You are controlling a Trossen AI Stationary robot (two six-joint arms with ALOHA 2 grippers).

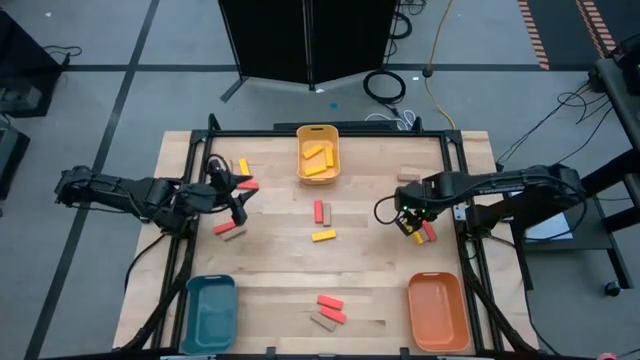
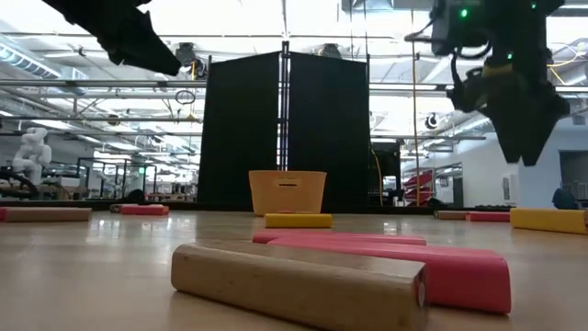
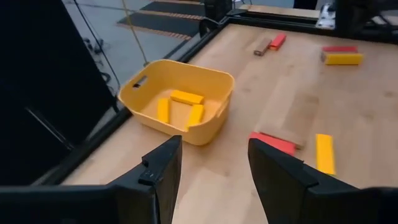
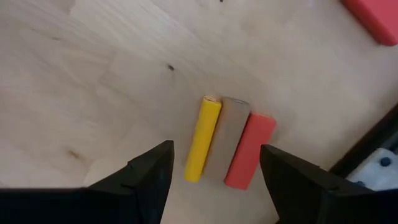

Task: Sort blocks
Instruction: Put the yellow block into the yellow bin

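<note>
Blocks lie scattered on the wooden table (image 1: 370, 270). Three of them lie side by side on it near the right edge: a yellow block (image 4: 203, 138), a tan block (image 4: 230, 134) and a red block (image 4: 250, 149). My right gripper (image 4: 216, 149) hangs open above these three, pointing down, its fingers clear of them. My left gripper (image 3: 214, 146) is open and holds nothing, raised over the table's left side (image 1: 238, 195) and facing the yellow tray (image 3: 214, 121). That tray holds three yellow blocks (image 3: 186, 97).
A teal tray (image 1: 210, 310) stands at the near left and an orange tray (image 1: 438, 312) at the near right. Loose red, yellow and tan blocks lie near the left gripper (image 1: 230, 231), mid-table (image 1: 322, 236) and at the near middle (image 1: 330, 310). A black frame borders the table.
</note>
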